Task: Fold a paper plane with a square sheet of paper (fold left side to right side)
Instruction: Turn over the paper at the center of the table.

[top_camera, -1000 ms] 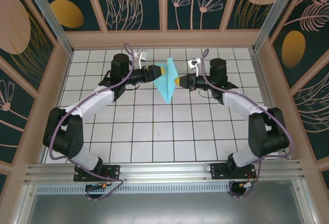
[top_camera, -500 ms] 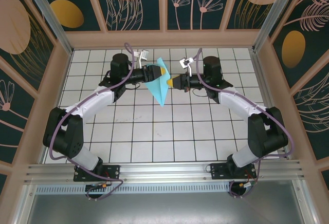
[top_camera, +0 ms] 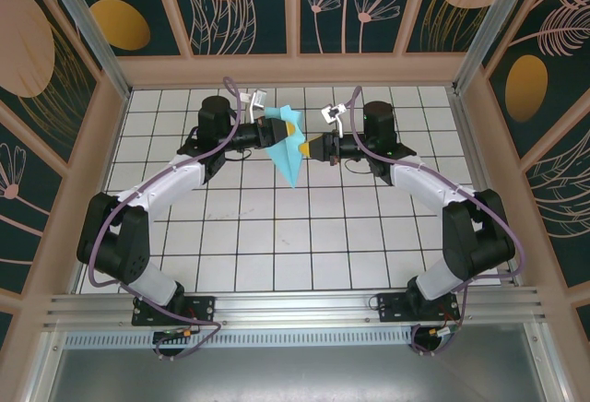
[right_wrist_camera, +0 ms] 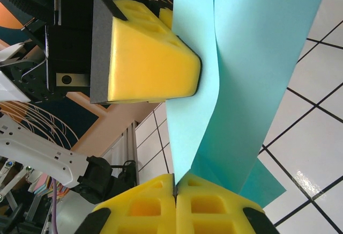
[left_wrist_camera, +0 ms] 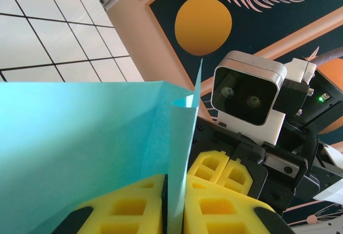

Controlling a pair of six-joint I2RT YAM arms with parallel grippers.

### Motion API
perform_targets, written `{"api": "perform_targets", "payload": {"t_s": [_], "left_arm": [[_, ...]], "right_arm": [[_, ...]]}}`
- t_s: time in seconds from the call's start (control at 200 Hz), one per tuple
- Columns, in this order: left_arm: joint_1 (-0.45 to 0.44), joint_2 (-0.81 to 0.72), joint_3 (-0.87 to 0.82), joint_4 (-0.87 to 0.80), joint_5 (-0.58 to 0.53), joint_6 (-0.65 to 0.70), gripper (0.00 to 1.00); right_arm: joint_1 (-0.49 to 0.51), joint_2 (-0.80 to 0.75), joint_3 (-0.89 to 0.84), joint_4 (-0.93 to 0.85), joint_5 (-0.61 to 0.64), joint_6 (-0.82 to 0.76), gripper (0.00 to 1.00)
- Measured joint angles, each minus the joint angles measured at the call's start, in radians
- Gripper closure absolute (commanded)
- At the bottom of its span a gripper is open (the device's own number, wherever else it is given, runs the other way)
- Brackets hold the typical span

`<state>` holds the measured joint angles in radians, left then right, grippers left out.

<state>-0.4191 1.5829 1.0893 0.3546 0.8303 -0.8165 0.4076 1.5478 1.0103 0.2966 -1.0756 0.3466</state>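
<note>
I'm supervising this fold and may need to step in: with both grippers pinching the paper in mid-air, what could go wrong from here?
1. The left gripper and right gripper pinch the thin sheet of paper close together; any pull apart could tear it.
2. In the right wrist view the sheet bows between the grips, so a crease might land crooked.

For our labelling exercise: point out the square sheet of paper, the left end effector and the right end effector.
square sheet of paper (left_wrist_camera: 80,148): left wrist view, its broad flat face.
left end effector (top_camera: 293,131): top external view, between its yellow fingertips.
right end effector (top_camera: 306,147): top external view, between its yellow fingertips.
</note>
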Motion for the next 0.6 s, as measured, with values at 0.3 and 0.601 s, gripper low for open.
{"api": "perform_targets", "payload": {"t_s": [0.3, 0.601], "left_arm": [[0.0, 0.0, 0.0, -0.015, 0.0, 0.011, 0.72], [0.0, 0.0, -0.006, -0.005, 0.034, 0.01, 0.73]], "right_arm": [[-0.007, 0.006, 0.0, 0.0, -0.015, 0.0, 0.95], [-0.02, 0.04, 0.0, 0.012, -0.047, 0.023, 0.95]]}}
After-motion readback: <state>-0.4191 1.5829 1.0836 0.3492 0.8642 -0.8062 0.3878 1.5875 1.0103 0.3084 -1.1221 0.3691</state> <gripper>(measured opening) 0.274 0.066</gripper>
